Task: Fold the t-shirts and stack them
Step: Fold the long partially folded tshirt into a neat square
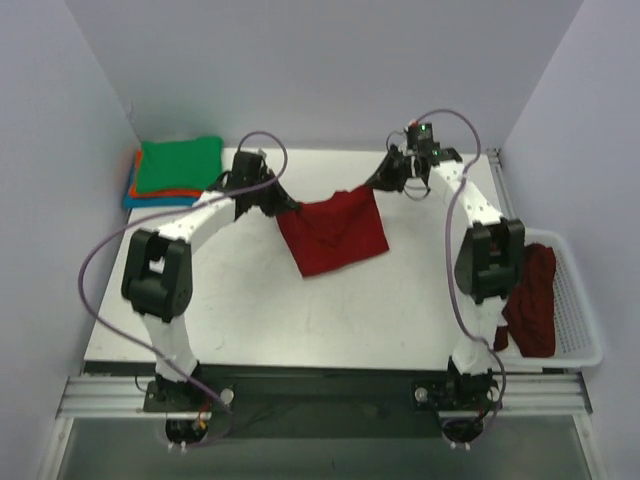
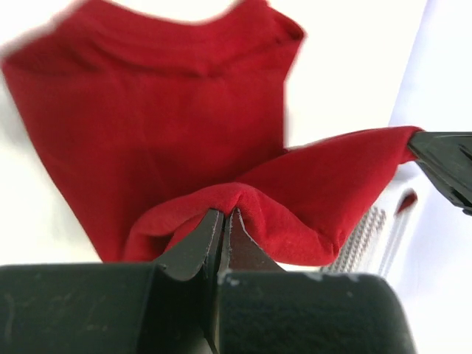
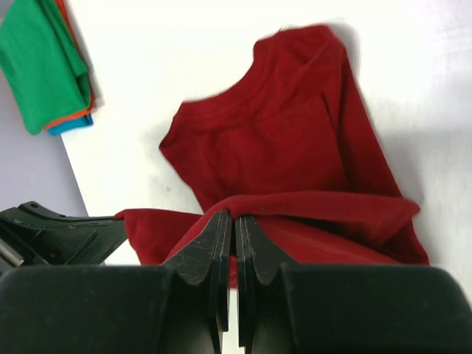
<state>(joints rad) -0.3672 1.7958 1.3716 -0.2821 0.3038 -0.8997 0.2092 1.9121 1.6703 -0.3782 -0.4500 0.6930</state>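
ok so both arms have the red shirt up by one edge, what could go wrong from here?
1. The left gripper and right gripper each pinch only a thin bit of the dark red shirt; it may slip out.
2. The shirt hangs skewed and wrinkled, so the fold could land crooked.
3. The left arm passes close by the folded stack and might nudge it.
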